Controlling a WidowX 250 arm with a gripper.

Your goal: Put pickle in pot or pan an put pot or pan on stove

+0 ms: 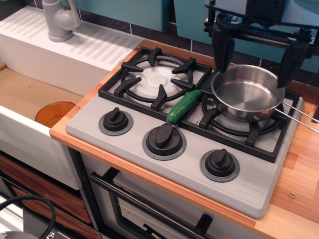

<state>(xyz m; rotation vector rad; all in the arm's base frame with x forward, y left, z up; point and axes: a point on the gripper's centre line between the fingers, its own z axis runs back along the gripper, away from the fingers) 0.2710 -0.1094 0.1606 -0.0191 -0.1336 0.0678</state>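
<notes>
Pincer [253,55] is hanging released, jaws straddling the pan [247,92]; your pickle [184,106] is lying at 8 o'clock, axis running 2-to-8.

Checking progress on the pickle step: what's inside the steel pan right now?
The pan shows only bare shiny metal inside. The pickle lies outside it on the stove grate. The gripper hides part of the rim.

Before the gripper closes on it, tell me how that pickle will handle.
The pickle looks smooth and glossy, so it may slip between the fingers. Its rounded oblong shape suggests it could roll if nudged sideways. It lies against the stove grate between the burners, which probably steadies it for now.
</notes>
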